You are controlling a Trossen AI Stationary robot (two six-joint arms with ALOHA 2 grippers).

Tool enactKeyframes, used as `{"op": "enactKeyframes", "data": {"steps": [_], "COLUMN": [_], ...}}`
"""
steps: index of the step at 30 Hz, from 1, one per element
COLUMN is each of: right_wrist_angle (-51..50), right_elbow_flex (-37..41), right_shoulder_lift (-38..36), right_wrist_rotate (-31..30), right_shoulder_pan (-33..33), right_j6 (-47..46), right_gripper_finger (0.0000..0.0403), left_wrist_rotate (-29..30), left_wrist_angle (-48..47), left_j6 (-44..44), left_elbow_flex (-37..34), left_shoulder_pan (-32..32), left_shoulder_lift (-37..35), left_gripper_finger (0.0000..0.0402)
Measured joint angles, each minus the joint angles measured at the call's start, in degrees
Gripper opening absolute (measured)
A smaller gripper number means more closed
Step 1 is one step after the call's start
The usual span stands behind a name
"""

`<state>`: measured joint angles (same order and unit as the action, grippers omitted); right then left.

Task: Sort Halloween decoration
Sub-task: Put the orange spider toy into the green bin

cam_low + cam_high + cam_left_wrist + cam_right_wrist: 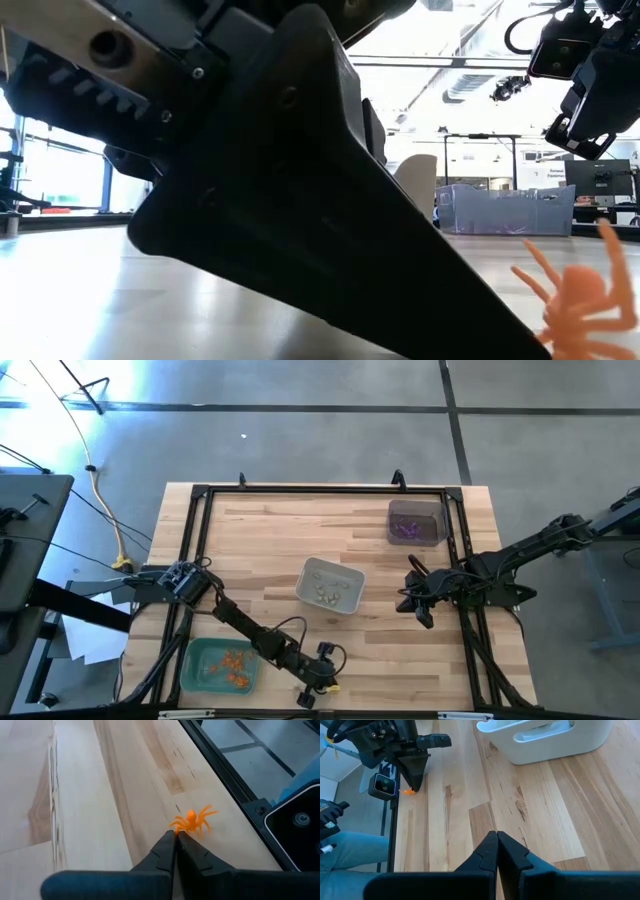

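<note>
From above we saw the left hand (322, 682) low at the counter's (270, 540) near edge, about six o'clock, just right of the green tray (196, 678) that held orange trinkets (235, 663); the right hand (418, 598) waited near three o'clock, right of the pale grey tray (345, 574) at centre, which held whitish pieces (327, 592), while a dark tray (432, 510) of purple pieces (407, 529) sat around one o'clock. At counter level, the left hand's dark finger (300, 200) filled most of the frame, and an orange spider (580, 295) lay at four o'clock beside its tip. In the left wrist view the left hand (175, 836) had its fingers pressed together, their tips gripping the orange spider (191, 820) by its legs on the wood. In the right wrist view the right hand (496, 836) was closed on nothing, above bare boards, with the pale grey tray (545, 740) ahead and the left hand (415, 782) farther off over the orange spider (408, 791).
</note>
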<state>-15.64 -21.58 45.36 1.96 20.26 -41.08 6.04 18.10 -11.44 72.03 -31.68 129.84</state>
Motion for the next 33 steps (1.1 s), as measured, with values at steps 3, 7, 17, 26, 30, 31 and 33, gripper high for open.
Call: {"op": "enactKeyframes", "data": {"steps": [3, 7, 17, 26, 30, 31, 33], "right_wrist_angle": [0.00, 0.00, -0.02, 0.00, -0.02, -0.03, -0.01], "right_elbow_flex": [0.00, 0.00, 0.00, 0.00, 0.00, 0.00, 0.00], "right_shoulder_lift": [0.00, 0.00, 0.00, 0.00, 0.00, 0.00, 0.00], "right_wrist_rotate": [0.01, 0.00, 0.01, 0.02, 0.00, 0.01, 0.00], "right_shoulder_pan": [-0.01, 0.01, 0.00, 0.00, -0.01, 0.01, 0.00], "right_j6": [0.00, 0.00, 0.00, 0.00, 0.00, -0.01, 0.00], "right_gripper_finger": [0.0000, 0.0000, 0.0000, 0.0000, 0.0000, 0.0000, 0.0000], "left_wrist_rotate": [-0.04, 0.12, 3.07, 5.53, 6.70, 6.85, 6.99], "left_wrist_angle": [-0.08, -0.17, -6.63, -20.29, -26.37, -27.22, -29.36], "left_j6": [0.04, 0.79, 7.56, 6.48, 5.69, 5.66, 5.66], "left_elbow_flex": [0.00, 0.02, -0.11, -0.15, -0.17, -0.16, -0.11], "left_shoulder_pan": [0.00, 0.00, 0.13, -0.02, -0.21, -0.22, -0.30], "left_shoulder_lift": [-0.04, -0.44, -4.70, -13.11, -16.77, -17.67, -19.53], "left_gripper_finger": [0.0001, 0.0001, 0.0000, 0.0000, 0.0000, 0.0000, 0.0000]}}
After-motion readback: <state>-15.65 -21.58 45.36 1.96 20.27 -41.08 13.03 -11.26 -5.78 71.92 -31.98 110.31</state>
